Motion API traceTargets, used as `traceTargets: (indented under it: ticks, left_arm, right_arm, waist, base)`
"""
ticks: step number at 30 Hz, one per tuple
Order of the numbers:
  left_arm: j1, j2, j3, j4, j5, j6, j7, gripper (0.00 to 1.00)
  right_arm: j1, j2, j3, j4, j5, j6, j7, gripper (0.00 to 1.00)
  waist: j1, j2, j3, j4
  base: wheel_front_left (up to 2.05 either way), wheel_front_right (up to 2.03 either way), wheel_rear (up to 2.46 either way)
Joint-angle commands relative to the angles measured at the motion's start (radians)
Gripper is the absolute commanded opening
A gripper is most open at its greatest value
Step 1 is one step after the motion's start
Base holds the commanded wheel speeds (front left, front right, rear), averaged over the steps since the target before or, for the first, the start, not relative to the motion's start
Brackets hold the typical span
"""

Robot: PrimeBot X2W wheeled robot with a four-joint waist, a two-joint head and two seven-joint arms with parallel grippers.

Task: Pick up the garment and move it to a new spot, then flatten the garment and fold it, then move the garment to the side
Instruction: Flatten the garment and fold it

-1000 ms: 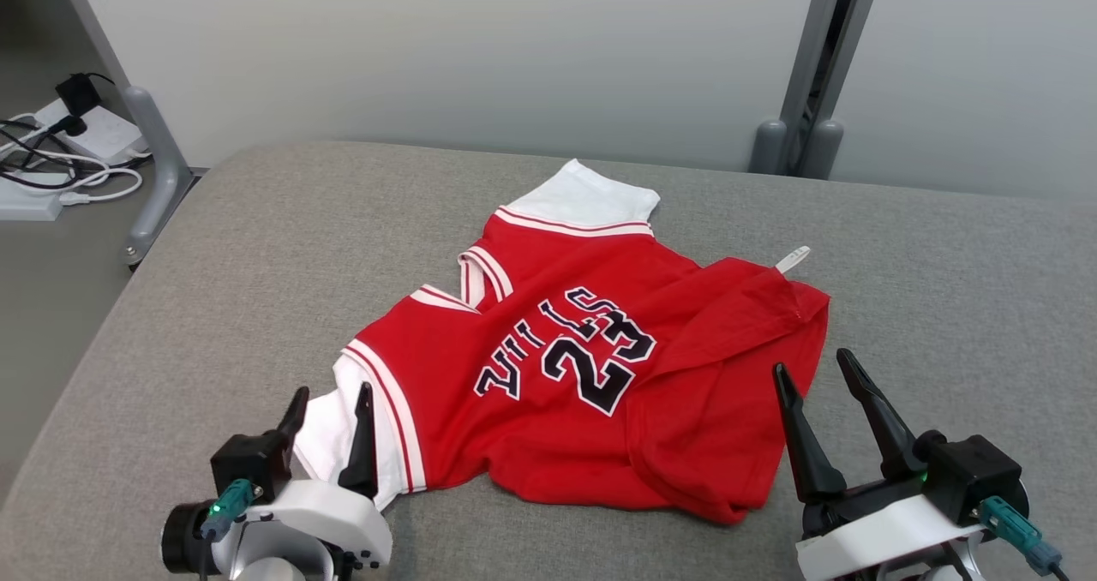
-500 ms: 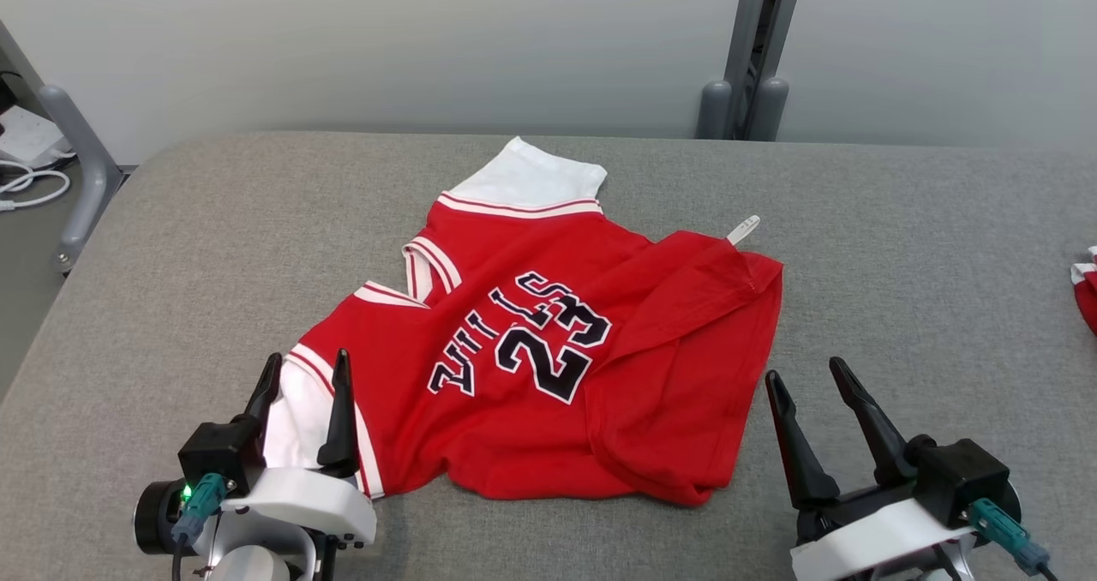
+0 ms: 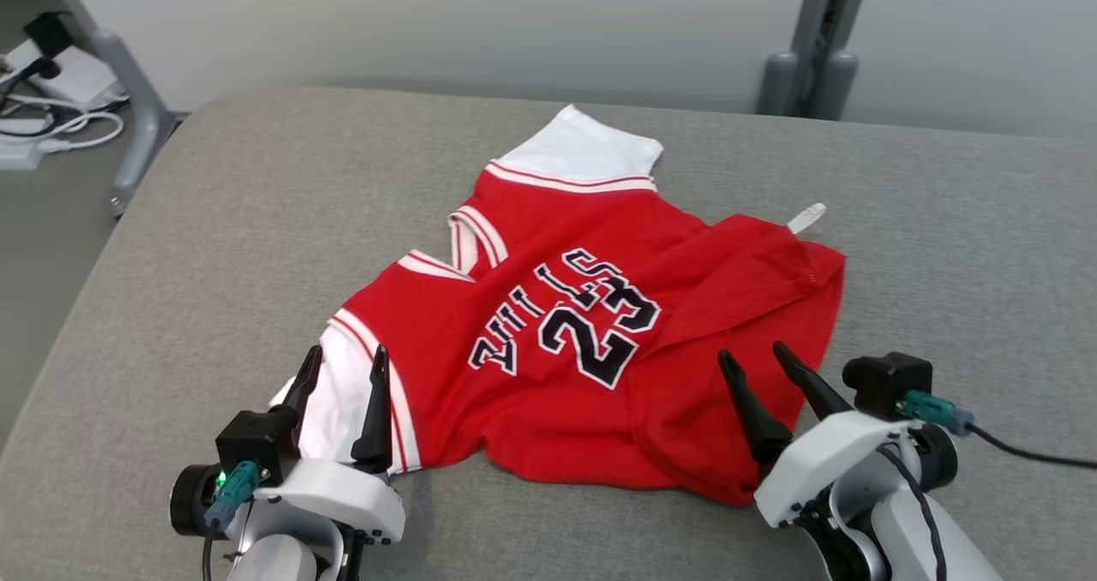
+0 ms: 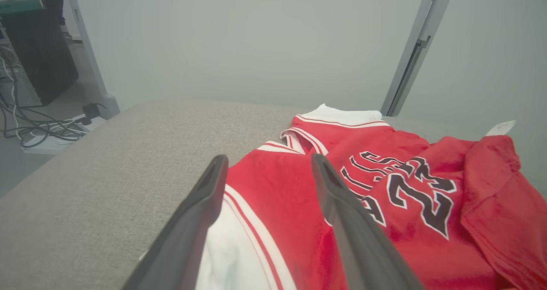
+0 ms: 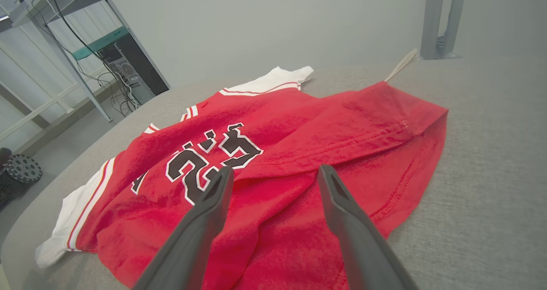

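L tool (image 3: 347,354) at jersey (image 3: 557,392), neck far-left

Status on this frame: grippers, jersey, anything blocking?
Left gripper open at white sleeve. Right gripper open at red hem. Jersey rumpled, lying unheld. No obstruction seen.

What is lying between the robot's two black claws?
The red jersey, crumpled and not yet folded, covers most of the stretch between the left gripper and the right gripper. Nearer the robot there is bare grey table. The head view shows this.
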Motion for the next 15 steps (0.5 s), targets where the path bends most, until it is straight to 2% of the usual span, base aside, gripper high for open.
traceTargets:
  ticks: [1,5,15]
  left_arm:
    - [-0.021,0.004,0.001,0.002,0.002,-0.005,-0.004,1.0]
    - [-0.025,-0.001,-0.005,0.007,-0.002,-0.01,-0.004,1.0]
    - [-0.03,-0.005,-0.03,0.015,-0.023,-0.007,-0.004,1.0]
  right_arm:
    - [-0.031,-0.005,0.01,0.031,0.022,0.0,0.021,1.0]
    - [-0.091,-0.005,0.034,0.111,0.085,0.0,0.069,1.0]
    - [-0.174,-0.005,0.041,0.249,0.203,0.0,0.079,1.0]
  waist:
    - [0.0,0.0,0.016,0.03]
    - [0.0,0.0,0.031,0.069]
    - [0.0,0.0,0.053,0.132]
  base:
    - [0.0,0.0,0.0]
    - [0.0,0.0,0.0]
    - [0.0,0.0,0.0]
